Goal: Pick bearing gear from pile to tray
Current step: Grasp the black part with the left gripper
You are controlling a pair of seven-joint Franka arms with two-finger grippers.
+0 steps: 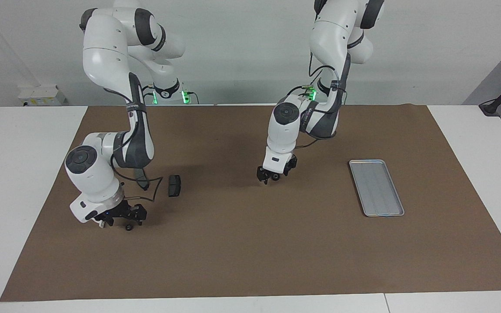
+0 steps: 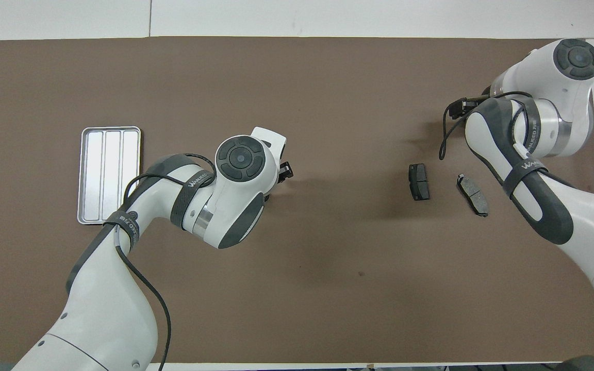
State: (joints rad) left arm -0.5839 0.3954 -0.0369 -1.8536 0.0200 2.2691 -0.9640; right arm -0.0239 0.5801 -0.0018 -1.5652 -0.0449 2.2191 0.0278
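Reaching low at the pile (image 1: 146, 204) by the right arm's end, the right gripper (image 1: 122, 222) is set near two brake pads; whether its fingers are parted cannot be told. A brake pad must next be clamped and carried to the tray (image 1: 376, 187). The left gripper (image 1: 273, 174) waits mid-table, apparently parted.

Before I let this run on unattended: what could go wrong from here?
The right gripper is low over the mat with two brake pads near its tip; a pad could slip away. The tray lies at the left arm's end, so the carry is long. The left gripper hangs between and might obstruct.
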